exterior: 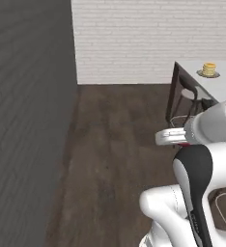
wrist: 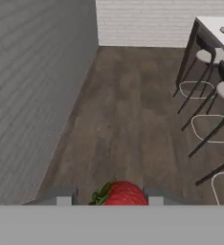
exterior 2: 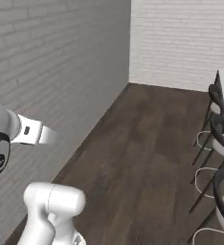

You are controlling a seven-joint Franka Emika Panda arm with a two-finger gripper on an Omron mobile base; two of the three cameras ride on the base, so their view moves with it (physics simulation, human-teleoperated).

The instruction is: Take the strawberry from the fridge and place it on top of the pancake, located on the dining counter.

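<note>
The room is big, with a dark wood floor (exterior: 115, 159) and brick walls. The long white counter (exterior: 221, 84) stands at the far right, with dark stools (wrist: 214, 91) pushed up beside it. On the counter sits a plate with the pancake (exterior: 209, 69), well apart from the robot. The gripper (wrist: 106, 195) is held out over bare floor. Its two fingers are closed on the strawberry (wrist: 121, 194), which sits right between them. The strawberry is small, light and soft, so I think a hard squeeze could squash it. It looks dimpled but may slip. Holding it gently on its fat middle seems best.
</note>
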